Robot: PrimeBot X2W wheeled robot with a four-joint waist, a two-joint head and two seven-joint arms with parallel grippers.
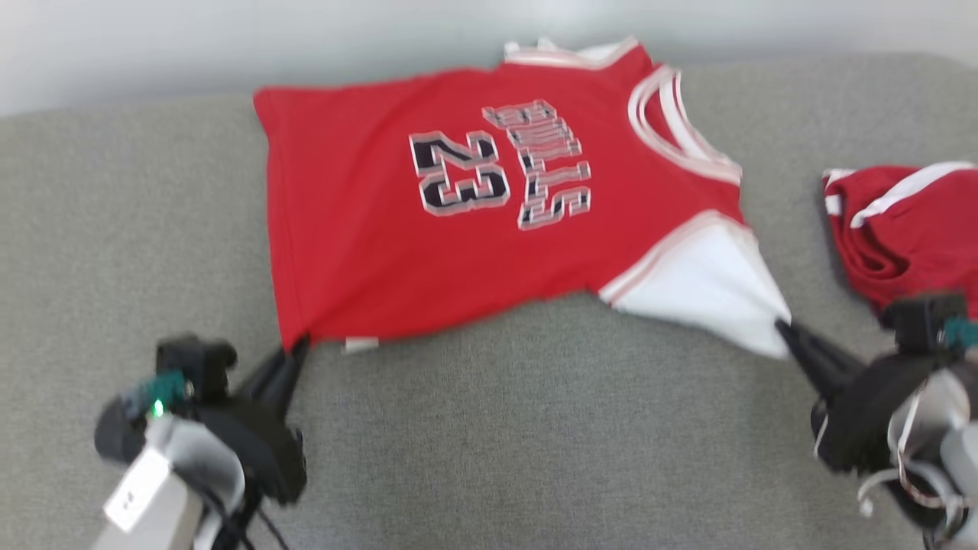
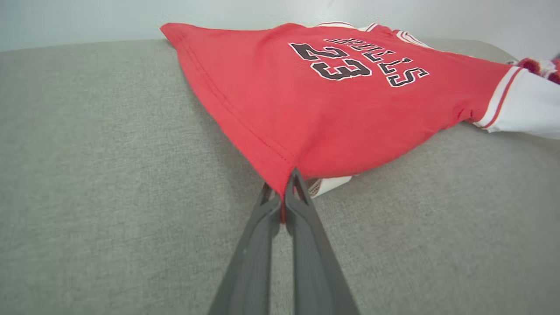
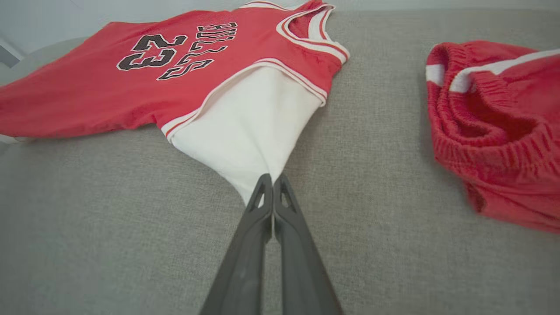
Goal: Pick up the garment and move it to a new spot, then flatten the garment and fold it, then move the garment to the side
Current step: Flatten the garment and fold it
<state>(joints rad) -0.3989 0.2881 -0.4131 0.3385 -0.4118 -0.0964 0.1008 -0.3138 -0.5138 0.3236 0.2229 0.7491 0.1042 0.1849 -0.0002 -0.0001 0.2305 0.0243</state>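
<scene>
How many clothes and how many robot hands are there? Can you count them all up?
Jersey: 1
Shorts: 1
Grippers: 2, left gripper and right gripper
Total: 4

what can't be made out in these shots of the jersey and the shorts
shorts: cut off by the right edge in the head view and the right wrist view; full shape unknown.
tag under the jersey hem: left wrist view, mostly covered by the cloth, print too small.
jersey lettering: blurred in the head view.
jersey back: hidden by its own front, all views.
</scene>
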